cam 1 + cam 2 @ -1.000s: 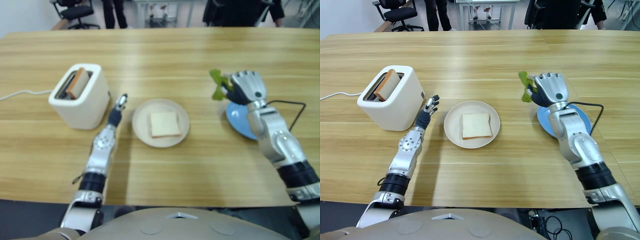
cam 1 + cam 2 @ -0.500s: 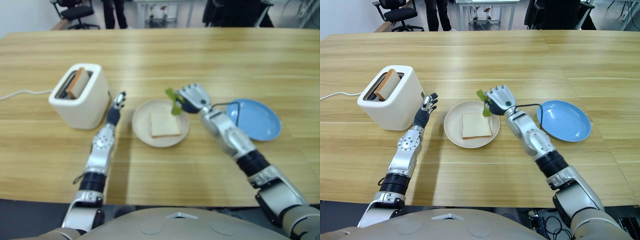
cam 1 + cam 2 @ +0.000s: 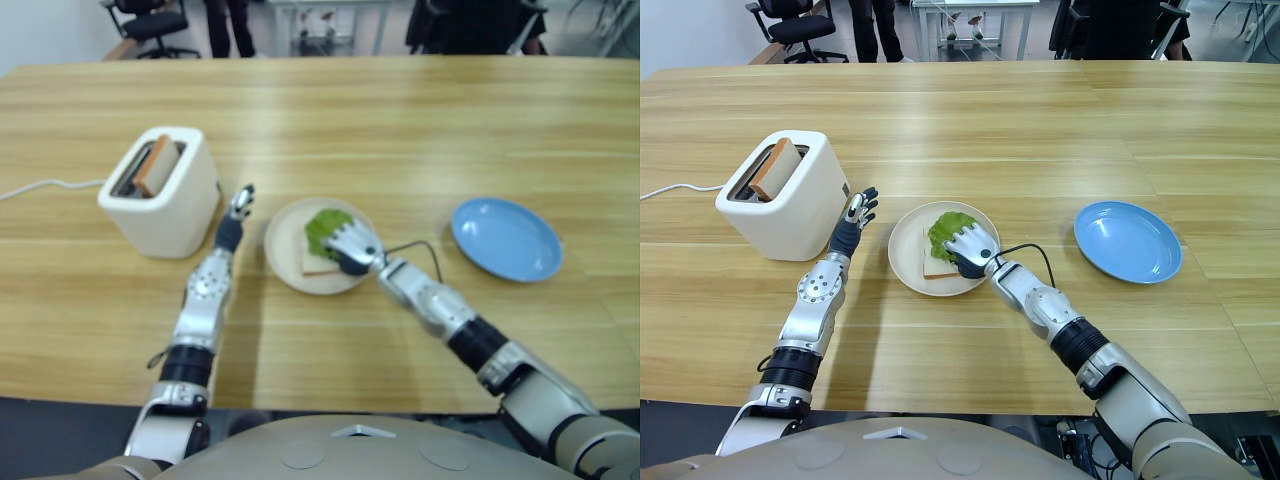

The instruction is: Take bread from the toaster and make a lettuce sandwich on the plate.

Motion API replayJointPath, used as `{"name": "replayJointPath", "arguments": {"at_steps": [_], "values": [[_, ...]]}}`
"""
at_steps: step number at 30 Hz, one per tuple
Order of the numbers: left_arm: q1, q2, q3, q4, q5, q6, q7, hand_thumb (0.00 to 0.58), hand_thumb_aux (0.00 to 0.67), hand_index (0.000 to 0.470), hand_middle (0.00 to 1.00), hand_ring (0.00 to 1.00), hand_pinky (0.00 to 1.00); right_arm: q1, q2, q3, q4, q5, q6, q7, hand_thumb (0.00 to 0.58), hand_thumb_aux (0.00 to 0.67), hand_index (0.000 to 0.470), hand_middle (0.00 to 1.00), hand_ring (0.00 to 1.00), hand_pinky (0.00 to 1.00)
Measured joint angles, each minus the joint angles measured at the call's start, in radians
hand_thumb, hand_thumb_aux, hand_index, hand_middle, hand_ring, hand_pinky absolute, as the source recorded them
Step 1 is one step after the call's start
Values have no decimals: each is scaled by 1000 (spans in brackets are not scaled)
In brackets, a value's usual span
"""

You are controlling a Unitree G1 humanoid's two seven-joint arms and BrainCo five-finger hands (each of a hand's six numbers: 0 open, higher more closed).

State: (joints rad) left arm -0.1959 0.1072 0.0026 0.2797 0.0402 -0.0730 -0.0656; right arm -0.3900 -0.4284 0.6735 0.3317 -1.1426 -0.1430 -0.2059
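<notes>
The lettuce (image 3: 942, 228) lies spread over the bread slice (image 3: 933, 267) on the cream plate (image 3: 902, 262), covering most of the slice apart from its near corner. My right hand (image 3: 971, 246) sits on the leaf's near edge with its fingers curled down onto it, so I judge it to be grasping the leaf rather than free of it. To finish this step well I would ease the fingers apart while the leaf is pressed flat, then lift straight up, so that the lettuce does not cling and come away with the hand. I would avoid any sideways pull, which could slide the slice or nudge the plate across the table (image 3: 1040, 130). The leaf hangs a little toward the plate's far side, and a small push toward the middle before letting go would help the top slice seat evenly. That second slice (image 3: 771, 168) stands in the toaster (image 3: 790, 215). My left hand (image 3: 852, 225) rests just beside the toaster, fingers stretched out and holding nothing. The blue plate (image 3: 1127, 240) lies well apart on the right.
</notes>
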Motion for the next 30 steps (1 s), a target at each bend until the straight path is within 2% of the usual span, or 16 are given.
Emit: {"name": "replayJointPath", "arguments": {"at_steps": [5,6,7,8,9,10,12,13,24,30], "values": [[0,0,-3,0,1,0,1,0,0,0,0,0,0,26,-7,-3,-51,3,-2,7,580,670,460,1000,1000,1000],[0,0,-3,1,3,0,2,0,0,0,0,0,0,30,-10,-4,-65,5,-2,9,570,583,400,553,553,553],[0,0,-3,1,3,0,2,0,0,0,0,0,0,31,-12,-6,-72,5,-2,10,570,583,400,553,553,553],[0,0,-4,2,4,0,3,0,0,0,0,0,0,31,-12,-9,-77,5,0,13,494,413,283,0,0,0],[0,0,-5,3,5,0,3,0,0,0,0,0,0,32,-15,-11,-81,5,4,17,494,413,283,0,0,0],[0,0,-5,3,7,0,3,0,0,0,0,0,0,33,-18,-12,-82,5,6,23,144,89,61,0,0,0],[0,0,-7,5,9,0,3,0,0,0,0,0,0,36,-24,-12,-81,5,13,34,144,89,61,0,0,0],[0,0,-8,5,12,0,3,0,0,0,0,0,0,37,-26,-12,-80,5,18,39,0,0,0,0,0,0],[0,2,-14,6,29,3,2,0,0,0,0,0,0,115,-113,-79,-178,66,27,173,0,0,0,0,0,0],[1,12,-13,4,37,6,0,0,0,0,0,0,0,288,-199,-246,-492,230,37,313,0,0,0,0,0,0]]}}
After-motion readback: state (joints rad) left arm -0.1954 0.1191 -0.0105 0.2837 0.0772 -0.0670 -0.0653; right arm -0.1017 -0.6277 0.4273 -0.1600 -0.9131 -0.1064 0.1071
